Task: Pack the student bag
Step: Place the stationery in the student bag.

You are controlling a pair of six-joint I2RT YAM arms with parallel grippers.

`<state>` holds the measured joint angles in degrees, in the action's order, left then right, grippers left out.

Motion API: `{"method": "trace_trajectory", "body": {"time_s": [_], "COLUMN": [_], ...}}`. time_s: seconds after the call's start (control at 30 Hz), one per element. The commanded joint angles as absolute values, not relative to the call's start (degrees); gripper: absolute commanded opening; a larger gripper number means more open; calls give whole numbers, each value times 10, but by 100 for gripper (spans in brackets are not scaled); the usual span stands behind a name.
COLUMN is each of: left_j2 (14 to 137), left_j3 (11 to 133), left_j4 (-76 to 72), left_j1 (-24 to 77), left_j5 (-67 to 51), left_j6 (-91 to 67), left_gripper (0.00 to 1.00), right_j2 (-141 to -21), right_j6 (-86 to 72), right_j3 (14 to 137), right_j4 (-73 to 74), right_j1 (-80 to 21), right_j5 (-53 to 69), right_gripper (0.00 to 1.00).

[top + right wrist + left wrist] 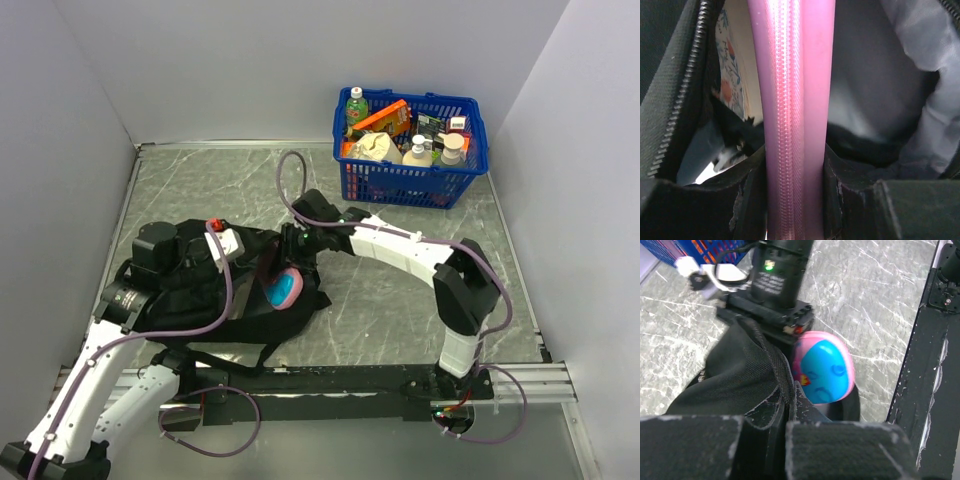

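At the student bag (255, 318), pink pouch (285, 288)

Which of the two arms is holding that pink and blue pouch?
The right arm: its fingers pinch the pouch by its pink zip edge at the bag mouth. The left fingers grip only black bag fabric.

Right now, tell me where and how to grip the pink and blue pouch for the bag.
Pinch the pouch across its narrow pink zipper edge, coming from the end away from the student bag. It is flat and enters the opening edge-on, as the right end effector holds it.
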<state>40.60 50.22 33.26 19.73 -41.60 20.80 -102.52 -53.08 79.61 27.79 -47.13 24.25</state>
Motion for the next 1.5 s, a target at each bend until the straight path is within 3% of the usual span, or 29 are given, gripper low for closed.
{"method": "trace_trajectory", "body": {"time_s": [0.0, 0.17, 0.33, 0.43, 0.5, 0.67, 0.87, 1.1, 1.47], "left_j2": [410, 401, 388, 389, 392, 400, 396, 395, 396], "left_j3": [514, 488, 472, 473, 470, 475, 487, 483, 496], "left_j4": [273, 257, 255, 258, 247, 234, 263, 263, 274], "left_j1": [213, 220, 221, 221, 221, 221, 221, 221, 221], "left_j5": [-447, -448, -443, -442, -441, -439, -434, -439, -439], "left_j6": [183, 164, 163, 167, 164, 163, 184, 182, 193], "left_gripper": [1, 1, 1, 1, 1, 1, 1, 1, 1], "right_j2": [-1070, -1125, -1152, -1150, -1149, -1134, -1035, -918, -925], "right_j6": [-505, -498, -505, -505, -505, -473, -455, -424, -419], "right_j3": [878, 943, 909, 860, 846, 878, 747, 677, 654], "right_j4": [363, 413, 409, 382, 356, 367, 326, 269, 239], "right_j1": [-476, -501, -543, -563, -578, -588, -545, -485, -470], "right_j5": [96, 7, -18, 14, 45, 61, 74, 86, 107], "right_gripper": [20, 21, 25, 35, 48, 61, 63, 66, 63]}}
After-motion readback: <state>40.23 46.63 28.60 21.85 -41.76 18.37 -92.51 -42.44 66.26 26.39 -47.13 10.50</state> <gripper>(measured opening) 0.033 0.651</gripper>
